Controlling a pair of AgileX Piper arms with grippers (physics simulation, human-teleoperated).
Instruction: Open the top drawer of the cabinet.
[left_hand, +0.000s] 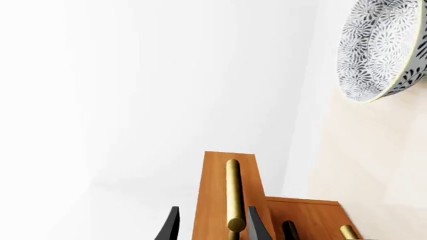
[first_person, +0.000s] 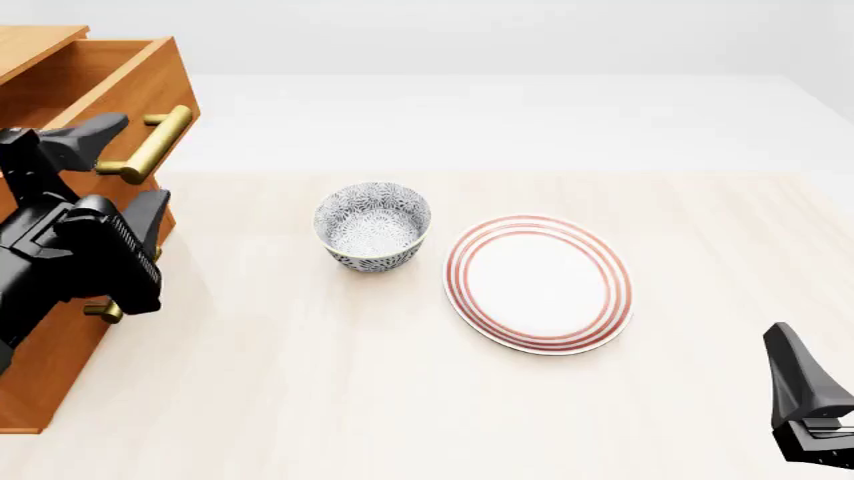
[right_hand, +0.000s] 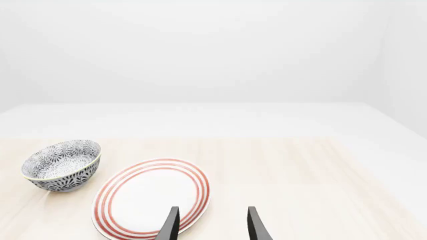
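Straddling the brass handle (left_hand: 232, 192) of the top drawer (first_person: 100, 85), the left gripper (left_hand: 210, 227) is spread, drawer pulled out; right gripper (right_hand: 212, 222) hangs apart over the table (first_person: 400, 380).

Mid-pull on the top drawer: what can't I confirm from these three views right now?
- Inside of the top drawer: front view, cut off by the picture's left edge.
- Left gripper touching the handle: left wrist view, fingertips in view just above the bottom edge; fingers sit either side of the bar with gaps.
- Lower drawers: front view, behind the left arm.
- Right gripper I can confirm: fingertips in view; nothing between them.
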